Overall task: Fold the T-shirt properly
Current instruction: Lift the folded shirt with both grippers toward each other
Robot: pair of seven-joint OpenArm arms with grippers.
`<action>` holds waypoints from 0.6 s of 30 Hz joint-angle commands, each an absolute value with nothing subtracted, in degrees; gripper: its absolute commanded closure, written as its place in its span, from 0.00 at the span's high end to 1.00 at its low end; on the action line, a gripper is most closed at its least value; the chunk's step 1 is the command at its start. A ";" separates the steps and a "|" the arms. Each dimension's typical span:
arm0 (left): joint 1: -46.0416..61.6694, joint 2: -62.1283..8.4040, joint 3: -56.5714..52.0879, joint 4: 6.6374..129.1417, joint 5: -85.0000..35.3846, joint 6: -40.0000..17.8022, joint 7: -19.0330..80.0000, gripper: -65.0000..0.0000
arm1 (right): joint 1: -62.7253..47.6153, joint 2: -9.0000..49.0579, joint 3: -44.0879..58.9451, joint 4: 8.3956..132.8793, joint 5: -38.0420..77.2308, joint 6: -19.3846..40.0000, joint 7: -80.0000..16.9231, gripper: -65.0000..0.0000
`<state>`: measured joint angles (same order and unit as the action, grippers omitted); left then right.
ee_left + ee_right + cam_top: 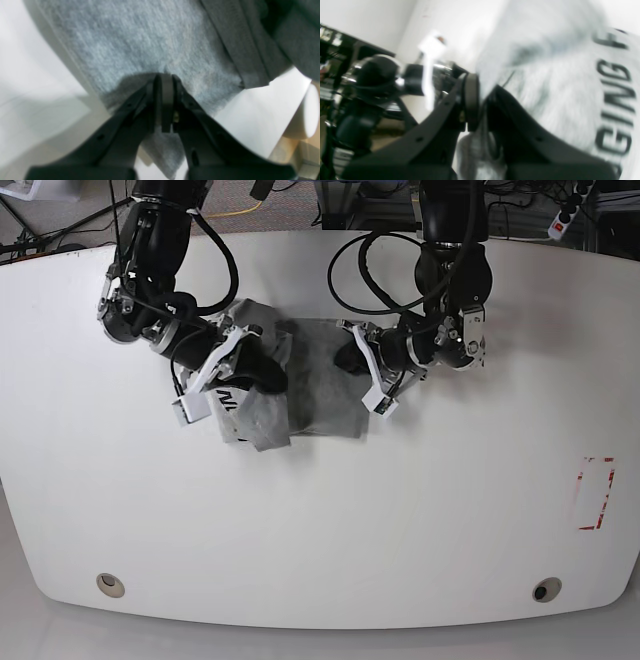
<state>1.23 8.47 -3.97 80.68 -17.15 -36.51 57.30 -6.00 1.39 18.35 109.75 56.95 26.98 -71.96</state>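
The light grey T-shirt (325, 395) lies partly folded in a small bundle on the middle of the white table (320, 520). My left gripper (350, 360) is at the bundle's right edge. In the left wrist view its jaws (163, 77) are shut on grey T-shirt (140, 42) cloth, and a flap hangs down between the fingers. My right gripper (262, 375) is at the bundle's left side, lifting a flap with black lettering. In the right wrist view this gripper (480, 100) is shut on the T-shirt (557, 95), whose printed side faces the camera.
A red rectangular mark (595, 492) sits on the table at the right. Two round holes (110, 584) (545, 589) lie near the front edge. Cables and equipment stand behind the table's far edge.
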 commanded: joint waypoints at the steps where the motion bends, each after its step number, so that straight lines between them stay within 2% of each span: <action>1: 1.71 8.40 -3.91 79.52 -12.70 -36.18 61.49 0.03 | -4.09 0.57 17.98 107.56 58.68 27.21 -70.11 0.00; 16: 2.51 8.40 -3.91 79.87 -12.97 -36.18 61.41 0.03 | 3.74 0.04 17.89 94.46 58.68 27.30 -69.93 0.00; 17: 2.51 8.40 -3.91 79.96 -13.05 -36.18 61.41 0.03 | 4.00 0.04 17.89 93.58 58.68 27.30 -69.93 0.00; 18: 2.51 8.40 -3.91 79.96 -13.05 -36.18 61.41 0.03 | 4.26 0.04 17.89 92.62 58.68 27.30 -69.93 0.06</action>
<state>1.76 8.40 -4.08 80.31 -17.91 -36.69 56.21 3.07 -0.16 17.93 93.03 57.06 26.98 -70.76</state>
